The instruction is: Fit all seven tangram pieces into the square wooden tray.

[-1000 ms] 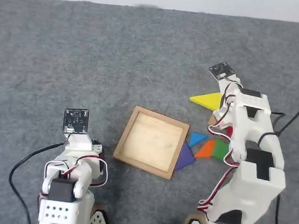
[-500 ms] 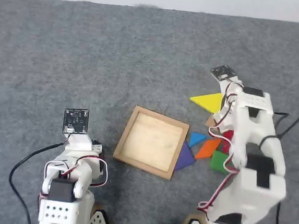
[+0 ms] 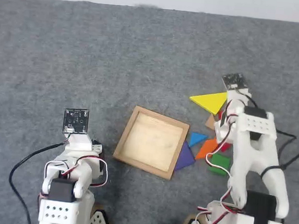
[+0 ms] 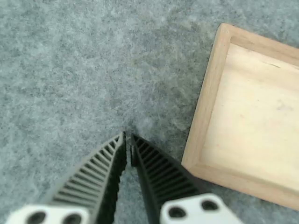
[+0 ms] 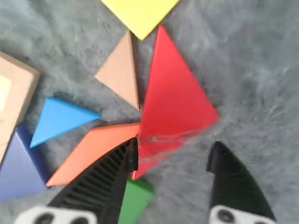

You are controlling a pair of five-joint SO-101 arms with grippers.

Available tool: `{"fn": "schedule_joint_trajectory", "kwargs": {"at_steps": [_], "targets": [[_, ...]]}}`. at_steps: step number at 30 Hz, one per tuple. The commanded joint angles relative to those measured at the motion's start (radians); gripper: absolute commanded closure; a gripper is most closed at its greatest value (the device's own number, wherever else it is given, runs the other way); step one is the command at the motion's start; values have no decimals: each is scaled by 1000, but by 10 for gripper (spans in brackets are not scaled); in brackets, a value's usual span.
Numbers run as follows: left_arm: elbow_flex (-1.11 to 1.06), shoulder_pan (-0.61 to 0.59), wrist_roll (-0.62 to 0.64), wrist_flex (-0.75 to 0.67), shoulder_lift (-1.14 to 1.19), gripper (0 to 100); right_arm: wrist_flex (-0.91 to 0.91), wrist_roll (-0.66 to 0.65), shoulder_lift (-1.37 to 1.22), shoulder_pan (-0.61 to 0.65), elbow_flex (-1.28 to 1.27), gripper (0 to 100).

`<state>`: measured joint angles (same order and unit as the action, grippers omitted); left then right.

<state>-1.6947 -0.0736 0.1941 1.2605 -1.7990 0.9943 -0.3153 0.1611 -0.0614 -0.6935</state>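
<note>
Left arm (image 3: 72, 157): near left of the desk (image 3: 66, 47). Left jaws narrow, almost shut, with nothing between them. They sit low over bare desk, just left of the tray's near-left corner.

Tray (image 3: 125, 132): mid-desk, set slightly askew. Its floor is bare wood, so 0 of 7 pieces are placed.

Pieces: all loose on the desk, right of the tray.
- Purple triangle (image 3: 184, 158): just beside the tray's right rim.
- Blue triangle (image 3: 197, 138): a little farther back.
- Orange piece (image 3: 206, 148): to the right of blue.
- Green piece (image 3: 219, 163): nearer than orange.
- Tan triangle (image 5: 122, 74): farther back.
- Yellow triangle (image 3: 209, 100): farthest of the cluster.
- Red triangle (image 5: 173, 107): rightmost, largely under the right arm (image 3: 251, 147) in the high view. It touches orange along its near-left corner.

Right jaws: wide apart and empty, hanging over red's near edge. One tip is at the seam where red meets orange. Cannot tell whether either tip touches the piece.

Judgement: this is the first pick, and red is the likely target. The next move calls for setting the tips down astride red's edges without catching orange. Red is flat and thin, so the bite must be low. After that comes closing, lifting, carrying left and turning red to match a tray corner.
</note>
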Motion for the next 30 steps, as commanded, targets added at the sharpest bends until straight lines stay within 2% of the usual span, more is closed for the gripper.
{"fn": "schedule_joint_trajectory", "kwargs": {"at_steps": [1, 8, 19, 25, 30], "targets": [[12, -6, -11, 2, -20, 986, -61, 25, 64, -7, -18, 705], [12, -6, -11, 2, -20, 986, -150, -37, 27, 2, 8, 659], [12, -6, -11, 2, -20, 986, -102, -80, -364, 2, 262, 660], [12, -6, -11, 2, -20, 986, -51, -75, -372, -4, 288, 783], [12, -6, -11, 2, -20, 986, -48, -72, -366, -4, 288, 790]]}}
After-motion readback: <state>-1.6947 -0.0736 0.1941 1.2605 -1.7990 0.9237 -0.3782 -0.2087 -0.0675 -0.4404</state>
